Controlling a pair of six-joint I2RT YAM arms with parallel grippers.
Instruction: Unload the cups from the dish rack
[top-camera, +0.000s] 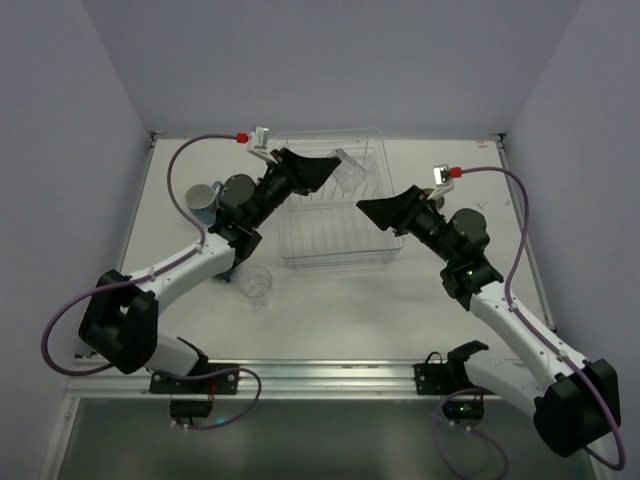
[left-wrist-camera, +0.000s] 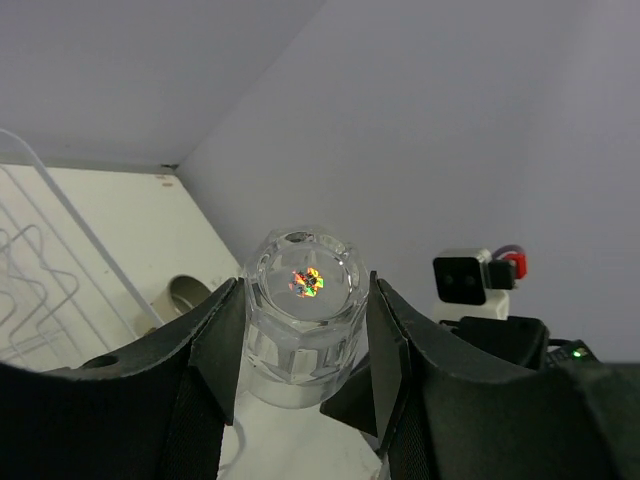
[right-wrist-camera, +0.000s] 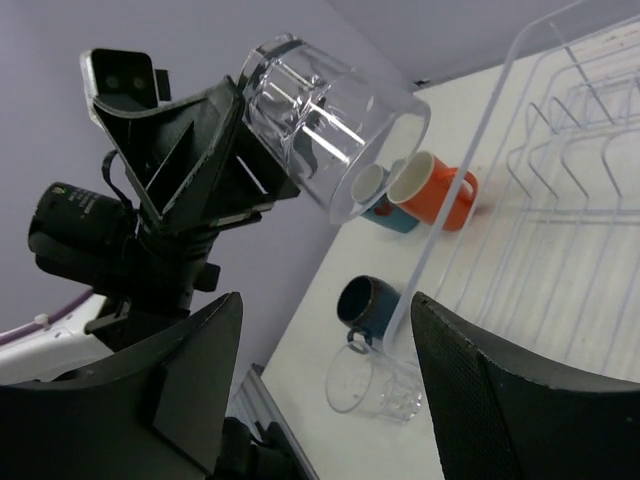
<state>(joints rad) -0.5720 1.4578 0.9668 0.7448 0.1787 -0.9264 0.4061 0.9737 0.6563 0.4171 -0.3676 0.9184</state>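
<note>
My left gripper (top-camera: 325, 172) is shut on a clear tumbler (top-camera: 350, 170), held tilted in the air over the dish rack (top-camera: 300, 250). The left wrist view shows the tumbler (left-wrist-camera: 305, 320) base-first between both pads. My right gripper (top-camera: 368, 207) hangs open and empty at the rack's right side, facing the tumbler (right-wrist-camera: 330, 120) without touching it. On the table left of the rack stand an orange mug (right-wrist-camera: 435, 190), a light blue mug (right-wrist-camera: 380, 208), a dark blue mug (right-wrist-camera: 367, 303) and another clear tumbler (right-wrist-camera: 375, 385). The rack's wire prongs (right-wrist-camera: 570, 190) look bare.
In the top view the light blue mug (top-camera: 203, 200) and the standing tumbler (top-camera: 257, 285) sit close to the left arm. A tan cup rim (left-wrist-camera: 185, 295) shows on the table beyond the rack. Grey walls enclose the table on three sides.
</note>
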